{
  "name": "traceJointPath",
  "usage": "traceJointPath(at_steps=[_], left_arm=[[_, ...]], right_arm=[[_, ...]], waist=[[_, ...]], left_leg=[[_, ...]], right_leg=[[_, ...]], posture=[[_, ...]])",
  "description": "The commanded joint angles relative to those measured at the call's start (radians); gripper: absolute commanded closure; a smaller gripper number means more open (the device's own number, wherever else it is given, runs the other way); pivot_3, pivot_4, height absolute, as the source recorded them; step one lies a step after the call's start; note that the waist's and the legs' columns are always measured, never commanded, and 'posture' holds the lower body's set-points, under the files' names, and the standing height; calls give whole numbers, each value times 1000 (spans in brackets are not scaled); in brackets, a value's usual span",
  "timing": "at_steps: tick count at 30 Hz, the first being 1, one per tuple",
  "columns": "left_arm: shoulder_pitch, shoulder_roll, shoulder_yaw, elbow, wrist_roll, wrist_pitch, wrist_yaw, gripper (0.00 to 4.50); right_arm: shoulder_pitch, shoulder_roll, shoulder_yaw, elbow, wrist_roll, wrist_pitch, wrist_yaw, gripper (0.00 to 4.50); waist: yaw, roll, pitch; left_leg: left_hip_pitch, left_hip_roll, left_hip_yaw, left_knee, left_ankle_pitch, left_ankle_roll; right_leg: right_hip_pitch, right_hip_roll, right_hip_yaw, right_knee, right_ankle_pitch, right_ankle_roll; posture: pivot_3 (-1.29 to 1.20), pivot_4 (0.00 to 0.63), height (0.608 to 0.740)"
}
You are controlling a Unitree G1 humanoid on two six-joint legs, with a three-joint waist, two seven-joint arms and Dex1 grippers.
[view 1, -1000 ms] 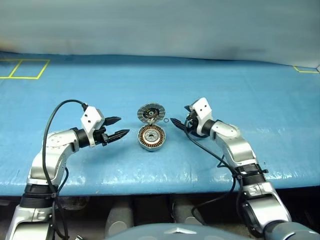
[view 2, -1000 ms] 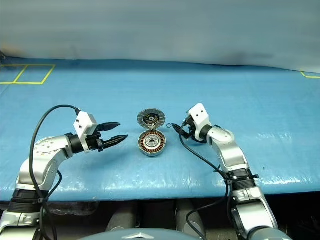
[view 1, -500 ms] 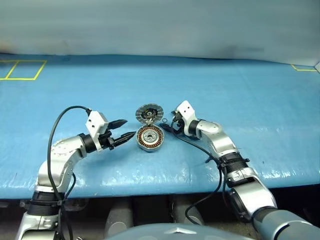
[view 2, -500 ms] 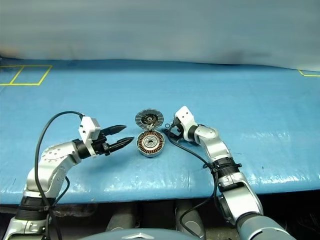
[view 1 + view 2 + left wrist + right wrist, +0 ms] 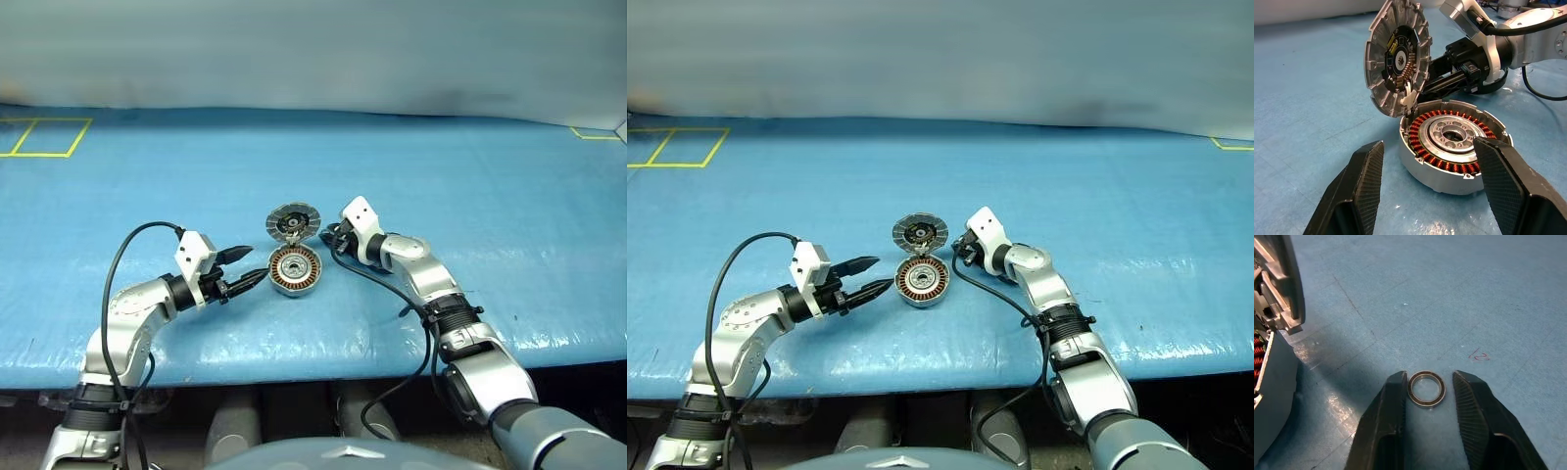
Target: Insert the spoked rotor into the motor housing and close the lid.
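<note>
Left end effector (image 5: 1427,188): fingers well apart, holding nothing — both fingers on the left side of the housing (image 5: 1454,144), not touching it.
Housing: sits on the blue table (image 5: 470,176), copper windings showing; the lid (image 5: 1397,56) stands tilted up at its far edge, ribbed face toward the cup.
Right end effector (image 5: 1427,404): fingers narrowed around a thin ring flat on the table just beside the housing and lid; I cannot tell if they touch it yet — not lifted.
Risk 1: a thin flat ring may skid or pop out as the fingers pinch.
Risk 2: the raised lid is close by; a nudge could tip it shut before the ring goes in.
In the way: the lid overhangs the cup's far side.
Far off: yellow tape marks (image 5: 44,135), well apart.
</note>
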Motion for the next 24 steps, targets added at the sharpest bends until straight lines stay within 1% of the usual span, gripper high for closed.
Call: traceJointPath(at_steps=[1, 4, 7, 10, 15, 19, 24], left_arm=[[-6, -6, -6, -6, -4, -33, -4, 1329], [-10, -12, -18, 4, 0, -45, -6, 1329], [-16, -21, -34, 21, 13, -71, -8, 1329], [-24, -34, -45, 42, 16, -104, -13, 1329], [-39, -45, -62, 80, 23, -137, -28, 1329], [-51, -47, -74, 111, 38, -180, -41, 1329], [-59, -46, -86, 131, 46, -192, -57, 1329]], right_arm=[[47, -30, -19, -61, -3, 36, -7, 3860], [98, -42, -36, -174, 13, 57, -22, 3860], [160, -48, -69, -333, 55, 90, -28, 3860], [238, -61, -100, -534, 95, 154, -39, 3860], [352, -92, -88, -780, 135, 258, -38, 3860], [387, -83, -43, -853, 146, 308, -43, 3860], [386, -59, 48, -846, 124, 314, -48, 3860]], waist=[[2, 0, 0], [5, 0, 0], [7, 0, 0], [8, 1, 0], [8, 0, 0], [6, 0, 0], [7, 0, 0]], left_leg=[[0, 0, 0, 0, 0, 0], [0, 0, 0, 0, 0, 0], [-1, 0, 0, -1, 0, 0], [-1, 0, 0, -1, 0, 0], [-1, 0, 0, -1, 0, 0], [-1, 0, 1, -1, 0, 0], [-1, 0, 1, -1, 0, 0]], right_leg=[[0, 0, 0, 0, 0, 0], [0, 0, 0, -1, 0, 0], [-1, 0, 0, -1, 0, 0], [-2, 0, 0, -1, 0, 0], [-2, 0, 0, -1, -1, -1], [-3, 0, 0, -1, -1, -1], [-3, 0, 0, -1, -1, -1]], posture=[[0, 150, 740], [0, 150, 740], [0, 150, 740], [0, 150, 740], [0, 150, 740], [0, 150, 740], [0, 150, 740]])
